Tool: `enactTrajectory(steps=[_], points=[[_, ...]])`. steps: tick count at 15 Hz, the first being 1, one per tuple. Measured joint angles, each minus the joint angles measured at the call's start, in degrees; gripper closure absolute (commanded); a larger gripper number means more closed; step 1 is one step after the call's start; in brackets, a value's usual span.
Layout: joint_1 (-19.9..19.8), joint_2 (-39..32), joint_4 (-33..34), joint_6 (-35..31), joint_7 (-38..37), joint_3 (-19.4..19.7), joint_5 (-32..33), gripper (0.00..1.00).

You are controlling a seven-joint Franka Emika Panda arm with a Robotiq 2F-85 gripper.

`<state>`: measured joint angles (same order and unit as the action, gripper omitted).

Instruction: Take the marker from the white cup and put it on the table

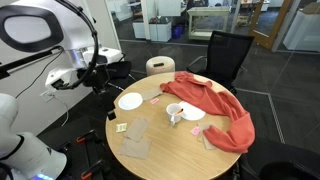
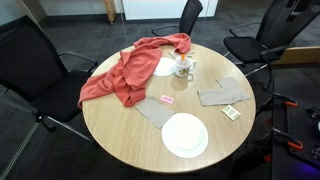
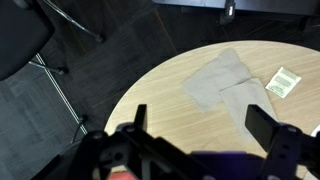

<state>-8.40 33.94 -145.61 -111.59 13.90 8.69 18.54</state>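
The end effector [image 3: 200,135] is shown with jaws spread wide, near the worktop's [image 3: 165,105] edge. The marker [image 2: 184,60] (barely discernible) is stood in the white cup [image 2: 183,69] beside a red cloth [image 2: 125,75]. A descent from directly above is advised, so the cup is not tipped.

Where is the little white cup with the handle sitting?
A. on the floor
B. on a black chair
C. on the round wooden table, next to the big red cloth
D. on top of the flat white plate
C: in an exterior view the small white cup with a handle stands on the round light-wood table, next to the rumpled red cloth and well apart from the flat round white plate.
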Motion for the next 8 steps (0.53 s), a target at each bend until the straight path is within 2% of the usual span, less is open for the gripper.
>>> enactTrajectory(steps=[4, 8], points=[[1.35, -3.98, 2.08, -3.51, -4.77, -0.55, -3.25, 0.0], [1.54, -12.12, 5.81, -10.23, -17.36, -4.42, -4.62, 0.0]])
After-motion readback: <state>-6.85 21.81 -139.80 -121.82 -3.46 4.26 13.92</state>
